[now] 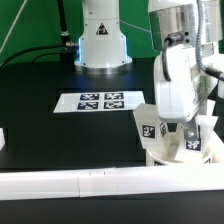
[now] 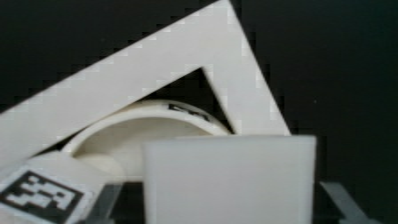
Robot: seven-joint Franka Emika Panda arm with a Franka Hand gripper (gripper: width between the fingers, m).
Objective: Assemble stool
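Observation:
My gripper (image 1: 186, 128) hangs at the exterior view's right, shut on a white blocky stool leg (image 1: 192, 143) with a marker tag. It holds the leg just above the round white seat disc (image 1: 160, 155), which lies against the rails. Another tagged leg (image 1: 150, 126) stands on the seat beside it. In the wrist view the held leg (image 2: 231, 180) fills the gap between my fingers (image 2: 111, 203). Beyond it lie the round seat (image 2: 151, 135) and a tagged leg (image 2: 45, 190). The contact between the held leg and the seat is hidden.
A long white rail (image 1: 80, 182) runs along the front, and it meets a second rail in a corner (image 2: 214, 50) around the seat. The marker board (image 1: 100, 101) lies mid-table. The robot base (image 1: 100, 40) stands at the back. A white part (image 1: 3, 138) is at the exterior view's left edge.

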